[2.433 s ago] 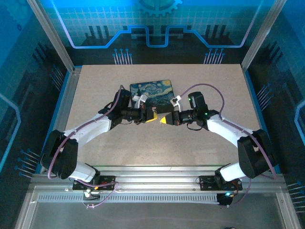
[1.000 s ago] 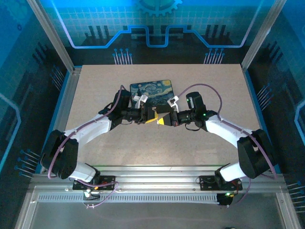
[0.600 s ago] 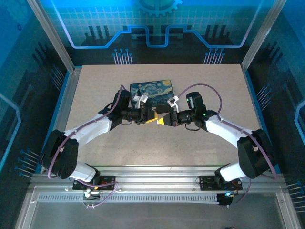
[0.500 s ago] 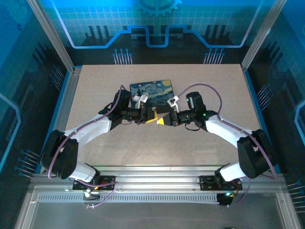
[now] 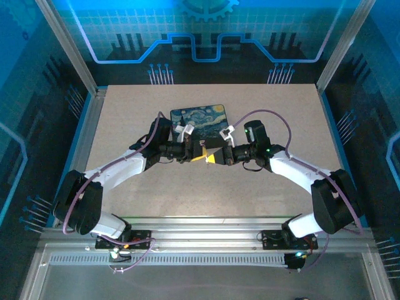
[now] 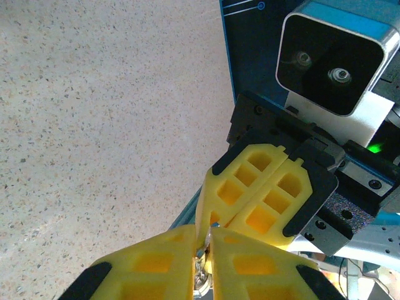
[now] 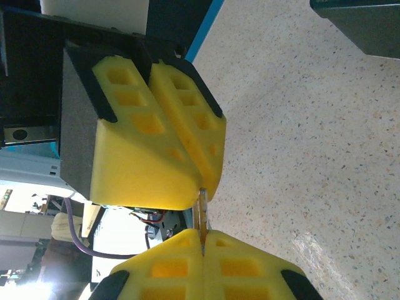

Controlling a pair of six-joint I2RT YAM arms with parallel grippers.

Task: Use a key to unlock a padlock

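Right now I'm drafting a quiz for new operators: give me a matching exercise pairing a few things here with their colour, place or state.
Things:
1. painted box
2. table
3. right gripper
4. thin metal piece

Descriptions:
A. speckled beige
B. shut, tip to tip with the left gripper
C. blue and yellow swirls
D. between both grippers' fingertips

Pairs: 1-C, 2-A, 3-B, 4-D

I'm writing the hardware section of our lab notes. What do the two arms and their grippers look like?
The left arm and right arm have white shells with black joints, each trailed by a purple cable. The left gripper and right gripper have chunky yellow fingers with square pockets, black-backed. A green light glows on the right wrist.
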